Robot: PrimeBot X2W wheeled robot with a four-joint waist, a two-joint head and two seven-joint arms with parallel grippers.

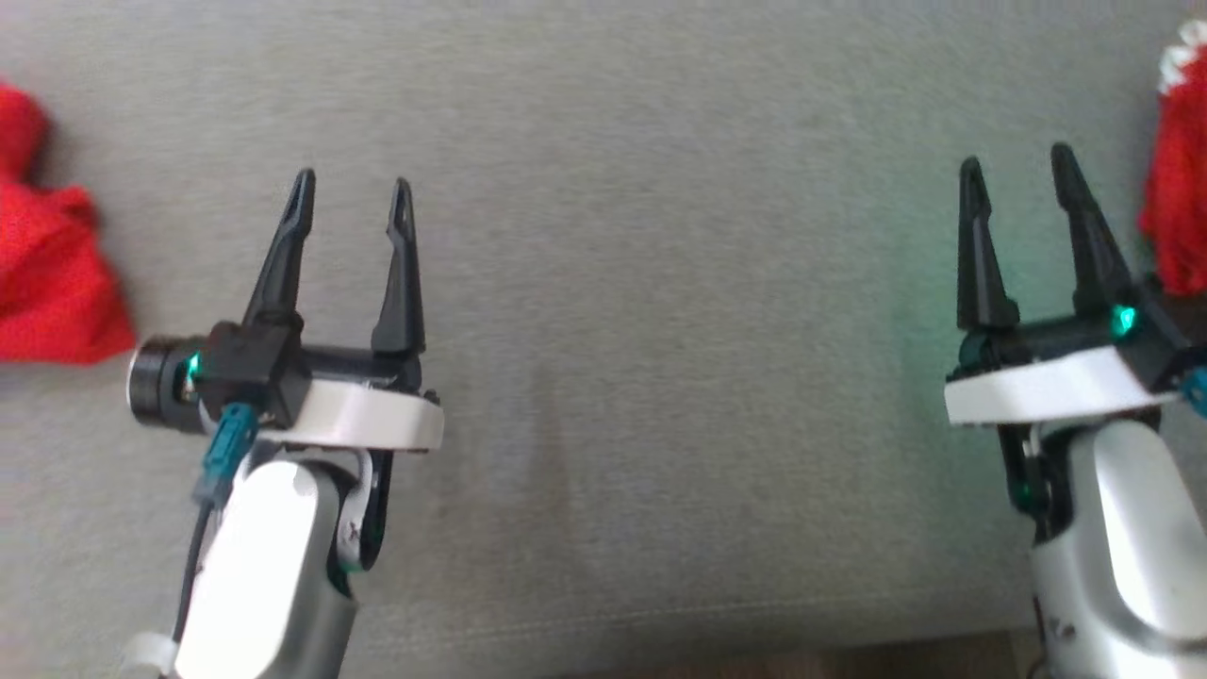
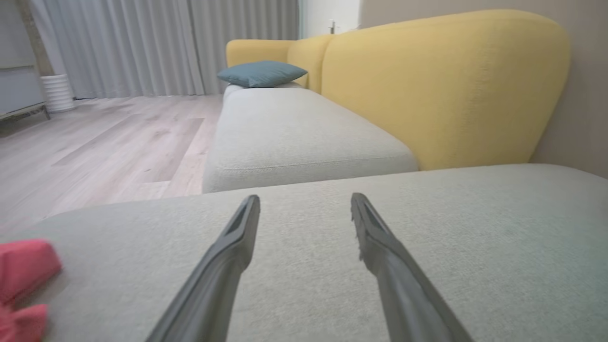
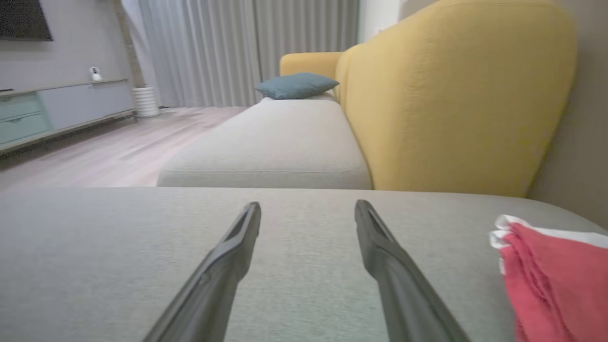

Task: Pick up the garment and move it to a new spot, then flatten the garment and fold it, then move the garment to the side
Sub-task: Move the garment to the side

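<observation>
A crumpled red garment (image 1: pixel 52 273) lies on the grey sofa cushion (image 1: pixel 660 330) at the far left edge; in the left wrist view it shows as a red garment (image 2: pixel 23 266) at the lower left. My left gripper (image 1: pixel 354 179) (image 2: pixel 305 196) hovers open and empty over the cushion, to the right of that cloth and apart from it. A second red cloth with white trim (image 1: pixel 1179 217) (image 3: pixel 546 275) sits at the far right edge. My right gripper (image 1: pixel 1017 156) (image 3: pixel 308 203) is open and empty just left of it, not touching.
The cushion's front edge (image 1: pixel 660 627) runs along the bottom of the head view. A yellow backrest (image 2: pixel 441 85) rises behind a further grey seat (image 2: pixel 294 137) with a blue pillow (image 2: pixel 261 72). Wooden floor (image 2: pixel 104 137) and curtains (image 2: pixel 142 42) lie to the left.
</observation>
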